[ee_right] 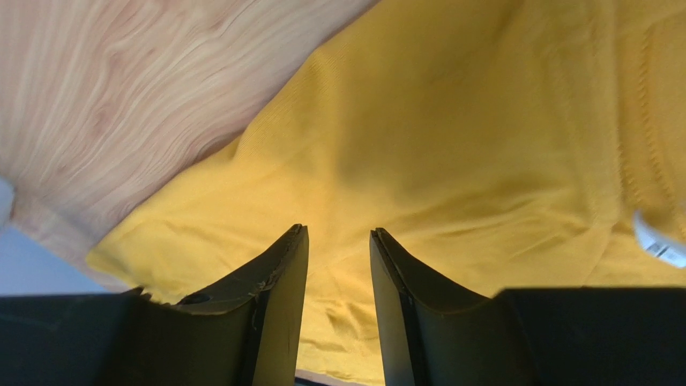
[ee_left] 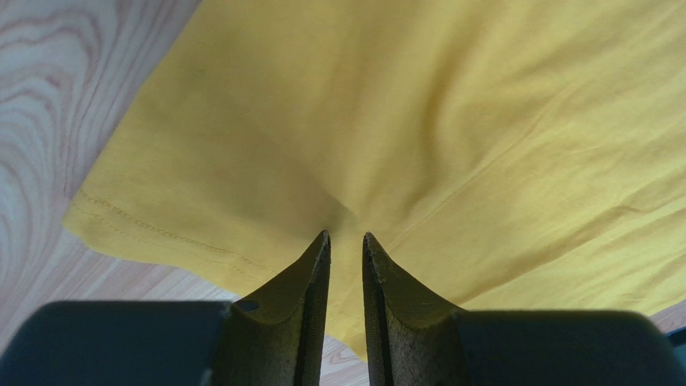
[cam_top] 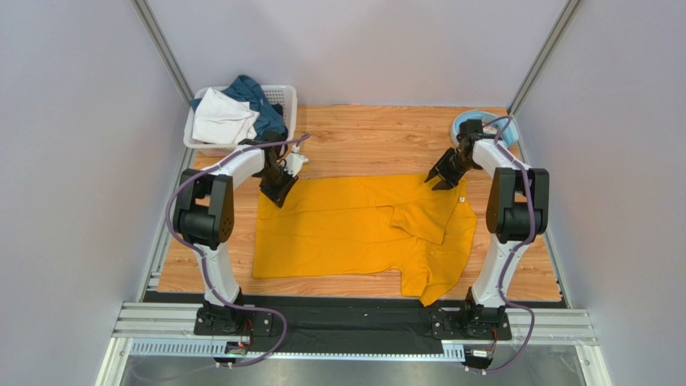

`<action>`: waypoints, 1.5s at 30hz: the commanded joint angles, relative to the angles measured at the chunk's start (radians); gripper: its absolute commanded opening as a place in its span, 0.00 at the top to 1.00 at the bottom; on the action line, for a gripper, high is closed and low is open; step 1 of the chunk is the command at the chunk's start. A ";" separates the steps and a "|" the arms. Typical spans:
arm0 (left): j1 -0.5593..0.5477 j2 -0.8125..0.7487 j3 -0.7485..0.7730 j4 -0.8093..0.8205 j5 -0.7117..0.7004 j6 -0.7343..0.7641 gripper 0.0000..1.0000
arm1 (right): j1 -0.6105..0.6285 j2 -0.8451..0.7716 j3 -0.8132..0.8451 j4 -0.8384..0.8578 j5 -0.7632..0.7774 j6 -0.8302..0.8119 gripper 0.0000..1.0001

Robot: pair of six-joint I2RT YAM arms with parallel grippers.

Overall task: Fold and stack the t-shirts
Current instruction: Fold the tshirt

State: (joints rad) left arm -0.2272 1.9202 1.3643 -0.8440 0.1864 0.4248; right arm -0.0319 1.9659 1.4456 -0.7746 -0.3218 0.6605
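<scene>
On wood-grain table (cam_top: 362, 137), soft mustard-yellow t-shirt (cam_top: 346, 229) lies flat, faintly creased.

- Left arm reaches to the far left, its gripper (cam_top: 278, 191) angled down, jaws nearly together.
- Right arm reaches far right, its gripper (cam_top: 439, 180) angled down, jaws slightly parted.

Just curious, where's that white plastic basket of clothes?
The white plastic lattice basket sits at the table's far left corner in the overhead view, just beyond the left gripper.

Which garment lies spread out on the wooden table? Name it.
The large mustard-yellow cotton t-shirt. The white garment and the dark teal-blue garment sit bunched in the white plastic lattice basket.
</scene>
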 commanded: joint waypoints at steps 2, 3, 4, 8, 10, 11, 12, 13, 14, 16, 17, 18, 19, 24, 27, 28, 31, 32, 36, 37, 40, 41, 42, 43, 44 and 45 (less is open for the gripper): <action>0.046 0.019 0.038 0.005 0.036 0.005 0.73 | 0.004 0.086 0.108 -0.081 0.145 -0.019 0.62; 0.057 0.023 0.038 0.005 0.036 0.005 0.73 | 0.004 0.103 0.116 -0.090 0.154 -0.022 0.62; 0.061 0.028 0.038 0.005 0.038 0.005 0.73 | 0.001 0.109 0.122 -0.098 0.161 -0.024 0.63; 0.068 0.034 0.038 0.011 0.044 0.005 0.73 | -0.002 0.122 0.116 -0.098 0.171 -0.024 0.67; 0.068 0.042 0.047 0.010 0.047 -0.004 0.73 | -0.003 0.125 0.110 -0.085 0.145 -0.024 0.68; 0.068 0.049 0.051 0.010 0.053 -0.011 0.73 | -0.003 0.123 0.098 -0.081 0.141 -0.022 0.68; 0.068 0.054 0.062 0.008 0.054 -0.017 0.73 | -0.006 0.120 0.090 -0.075 0.138 -0.022 0.68; 0.068 0.060 0.071 0.008 0.053 -0.036 0.73 | -0.008 0.119 0.085 -0.065 0.138 -0.021 0.68; 0.069 0.078 0.081 0.005 0.048 -0.047 0.73 | -0.010 0.123 0.079 -0.061 0.139 -0.019 0.68; 0.069 0.103 0.133 -0.010 0.053 -0.064 0.73 | -0.020 0.134 0.087 -0.061 0.133 -0.018 0.68; 0.071 0.130 0.151 -0.010 0.056 -0.079 0.73 | -0.023 0.152 0.093 -0.060 0.124 -0.015 0.68; 0.071 0.146 0.194 -0.006 0.053 -0.087 0.73 | -0.025 0.163 0.116 -0.058 0.112 -0.015 0.68; 0.071 0.166 0.223 -0.006 0.042 -0.098 0.73 | -0.025 0.172 0.130 -0.060 0.107 -0.012 0.68; 0.071 0.327 0.470 -0.090 -0.010 -0.116 0.74 | -0.028 0.264 0.240 -0.074 0.075 -0.001 0.68; 0.072 0.365 0.521 -0.112 -0.019 -0.106 0.74 | -0.028 0.304 0.314 -0.077 0.055 -0.005 0.68; 0.072 0.364 0.518 -0.109 -0.021 -0.103 0.74 | -0.028 0.312 0.346 -0.077 0.049 -0.010 0.68; 0.077 0.343 0.489 -0.099 -0.027 -0.095 0.74 | -0.030 0.343 0.407 -0.081 0.018 -0.009 0.67; 0.078 0.321 0.458 -0.096 -0.027 -0.093 0.74 | -0.030 0.346 0.420 -0.081 0.010 -0.007 0.67; 0.088 0.251 0.377 -0.054 -0.041 -0.077 0.75 | -0.028 0.350 0.475 -0.086 -0.008 -0.018 0.66; 0.092 0.238 0.366 -0.047 -0.044 -0.072 0.74 | -0.028 0.346 0.486 -0.087 -0.011 -0.021 0.65; 0.098 0.209 0.354 -0.044 -0.059 -0.064 0.75 | -0.026 0.335 0.527 -0.115 -0.029 -0.027 0.61; 0.100 0.195 0.352 -0.046 -0.059 -0.061 0.74 | -0.019 0.327 0.541 -0.135 -0.043 -0.039 0.59; 0.103 0.188 0.351 -0.047 -0.061 -0.060 0.74 | -0.013 0.320 0.548 -0.155 -0.042 -0.050 0.58; 0.106 0.166 0.348 -0.049 -0.062 -0.055 0.75 | -0.007 0.292 0.558 -0.175 -0.034 -0.058 0.57; 0.108 0.151 0.346 -0.053 -0.062 -0.052 0.75 | 0.009 0.268 0.550 -0.193 -0.019 -0.077 0.56; 0.109 0.132 0.345 -0.059 -0.053 -0.049 0.74 | 0.015 0.236 0.538 -0.201 -0.005 -0.082 0.56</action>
State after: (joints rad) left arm -0.1349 2.1712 1.7130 -0.8932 0.1463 0.3500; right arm -0.0517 2.3070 1.9537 -0.9096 -0.3321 0.6300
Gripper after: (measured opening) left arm 0.257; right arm 0.432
